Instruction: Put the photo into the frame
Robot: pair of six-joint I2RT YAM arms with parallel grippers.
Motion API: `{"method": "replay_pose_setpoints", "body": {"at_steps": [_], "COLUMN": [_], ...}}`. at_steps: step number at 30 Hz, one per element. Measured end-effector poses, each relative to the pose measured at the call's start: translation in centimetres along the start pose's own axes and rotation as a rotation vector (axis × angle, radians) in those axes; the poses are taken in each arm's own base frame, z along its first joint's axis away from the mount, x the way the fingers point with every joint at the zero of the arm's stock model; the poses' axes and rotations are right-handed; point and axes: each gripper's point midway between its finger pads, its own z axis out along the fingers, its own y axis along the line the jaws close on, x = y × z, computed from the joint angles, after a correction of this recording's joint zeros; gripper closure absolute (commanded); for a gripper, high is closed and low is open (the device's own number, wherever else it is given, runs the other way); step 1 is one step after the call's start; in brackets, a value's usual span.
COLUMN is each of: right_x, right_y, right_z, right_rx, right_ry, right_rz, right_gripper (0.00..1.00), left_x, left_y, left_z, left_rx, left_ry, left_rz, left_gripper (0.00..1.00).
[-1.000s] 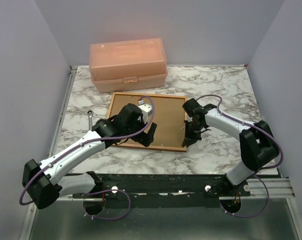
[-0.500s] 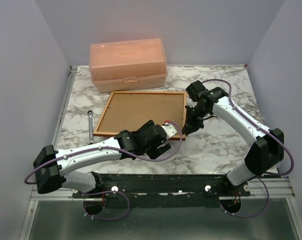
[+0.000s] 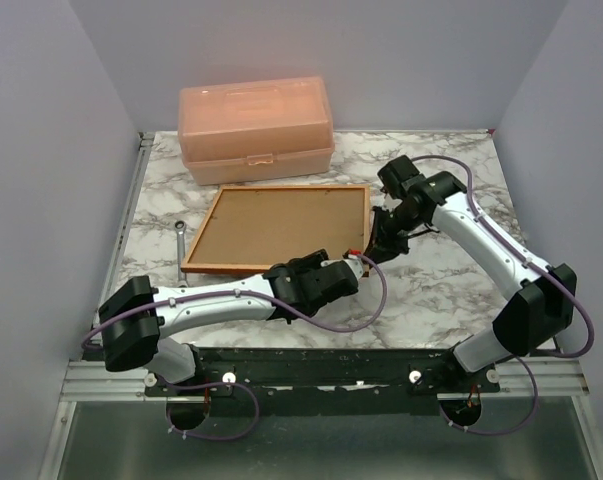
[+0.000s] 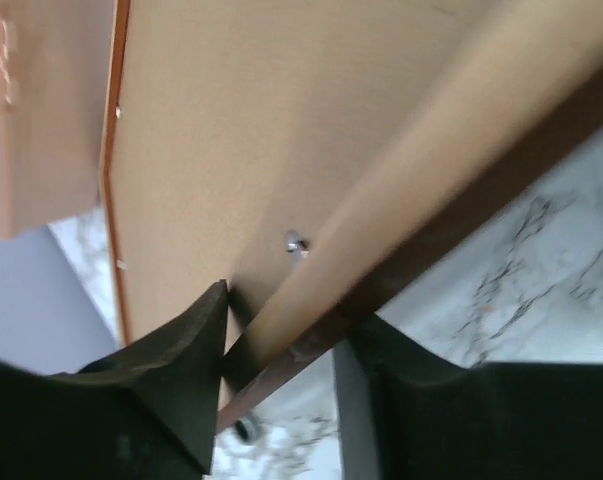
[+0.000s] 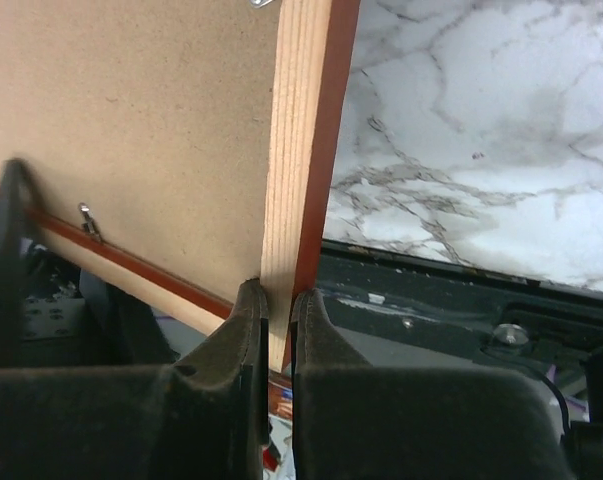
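There was one thin rectangular wooden picture frame [image 3: 291,186], reddish-brown at its edge, and one flat brown backing board [image 3: 281,225] inside it. Two black two-finger grippers were counted at its near right corner: the left gripper [image 3: 355,258] and the right gripper [image 3: 374,240]. Beyond both stood one peach plastic box [image 3: 256,128]. Well left of the left gripper lay one small metal spanner [image 3: 182,243].
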Motion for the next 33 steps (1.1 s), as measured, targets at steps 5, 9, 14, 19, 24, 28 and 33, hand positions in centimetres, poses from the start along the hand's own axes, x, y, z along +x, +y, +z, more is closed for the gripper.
{"method": "replay_pose_setpoints", "body": {"at_steps": [5, 9, 14, 19, 24, 28, 33], "right_x": [-1.6, -2.9, -4.7, -6.1, -6.0, -3.6, -1.5], "right_y": [1.8, 3.5, 4.9, 6.3, 7.3, 7.7, 9.1], "right_z": [-1.6, -4.3, -9.0, -14.5, -19.4, -20.4, -19.3], "right_rx": [-0.068, -0.128, -0.169, -0.237, -0.331, -0.414, -0.483], "right_ry": [-0.090, -0.195, -0.387, -0.628, -0.921, -1.090, -1.182], "right_rz": [-0.035, -0.084, -0.167, -0.305, -0.541, -0.853, -1.255], "right_gripper": [0.64, 0.31, 0.08, 0.08, 0.16, 0.10, 0.00], "left_x": [0.7, 0.0, -1.8, -3.6, -4.1, -4.0, -3.8], "left_y": [0.7, 2.4, 5.3, 7.9, 9.2, 9.5, 9.1], "left_z": [-0.2, -0.8, -3.2, -6.4, -9.0, -10.6, -11.3], "left_rx": [-0.025, -0.071, -0.095, -0.088, -0.044, 0.012, 0.061], "left_ry": [0.033, 0.005, -0.077, -0.172, -0.238, -0.282, -0.292], "left_rz": [0.189, 0.173, 0.084, 0.018, -0.013, -0.028, -0.021], "left_gripper": [0.89, 0.91, 1.00, 1.00, 1.00, 1.00, 1.00]}}
